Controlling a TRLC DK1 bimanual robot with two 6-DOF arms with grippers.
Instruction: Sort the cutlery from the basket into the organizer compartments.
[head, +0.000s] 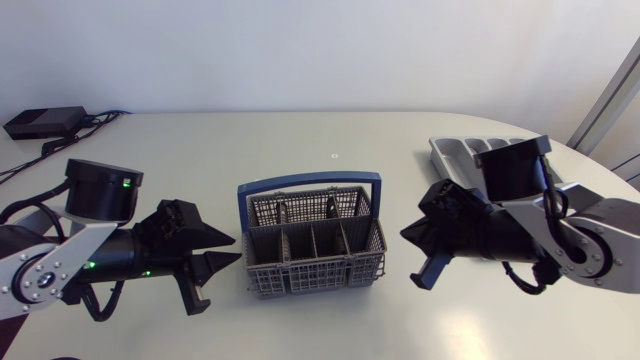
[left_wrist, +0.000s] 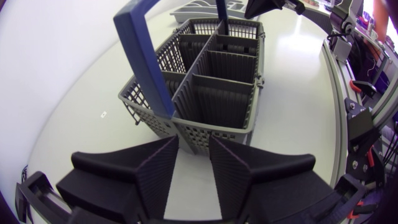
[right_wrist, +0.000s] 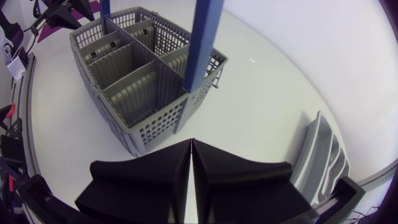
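Grey cutlery basket (head: 310, 245) with a blue handle (head: 308, 183) parked upright mid-table (head: 330, 120), split into compartments by dividers. Nothing in it, all the compartments are empty. Grey organizer tray (head: 455, 150) off at the right rear, partly hidden behind the right arm. Left gripper (head: 236, 248) just beside the basket's left end, fingers parted a modest way, gripping nothing. Right gripper (head: 408, 233) near the basket's right end, not touching it, fingers pressed flat together with nothing between.
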